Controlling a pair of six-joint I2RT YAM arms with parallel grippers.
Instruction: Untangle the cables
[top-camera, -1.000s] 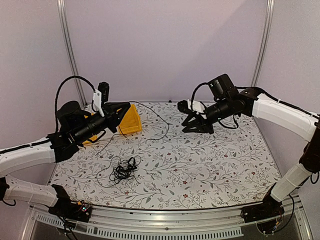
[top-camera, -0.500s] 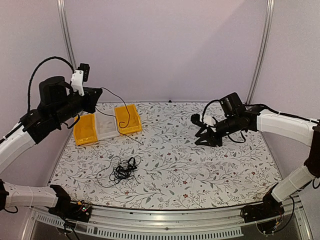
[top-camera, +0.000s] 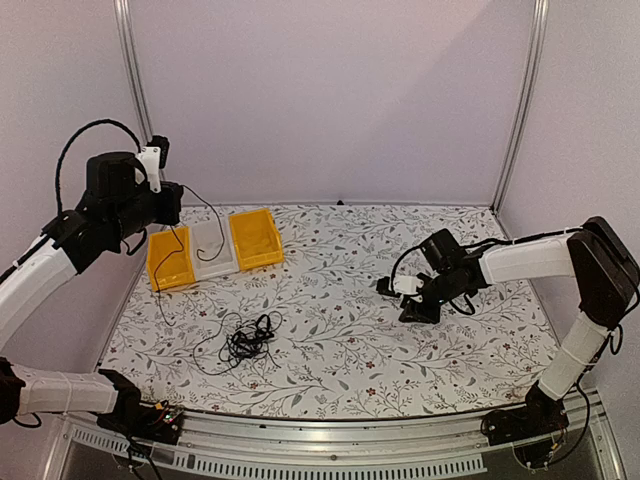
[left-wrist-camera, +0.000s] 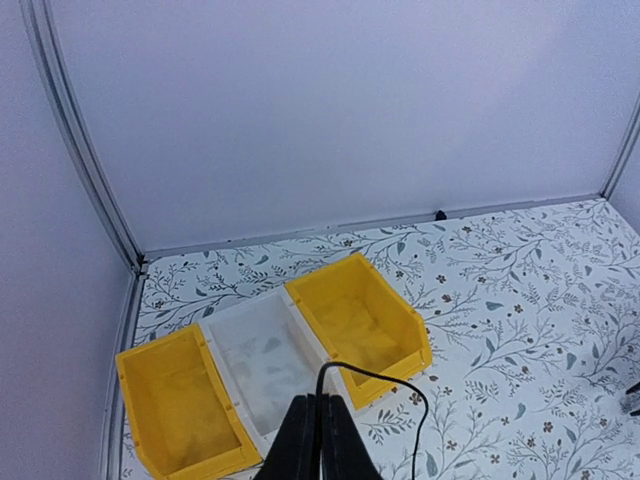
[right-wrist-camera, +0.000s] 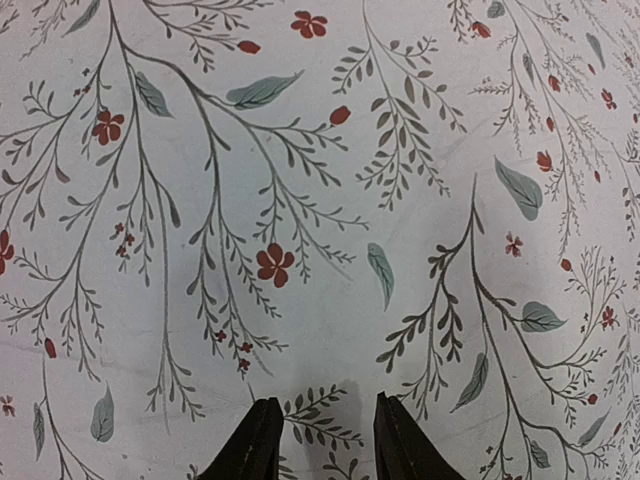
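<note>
I've left gripper (left-wrist-camera: 318, 405) pinching one cable (left-wrist-camera: 372, 371) high over table (top-camera: 330, 385) far-left corner free of the tangle | right gripper (right-wrist-camera: 320, 425) half-open, empty

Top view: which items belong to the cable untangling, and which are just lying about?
Job:
- cable tangle
- single cable, pinched in the shut left gripper
- right gripper, open and empty

Lying about:
- left yellow bin
- clear bin
- right yellow bin
</note>
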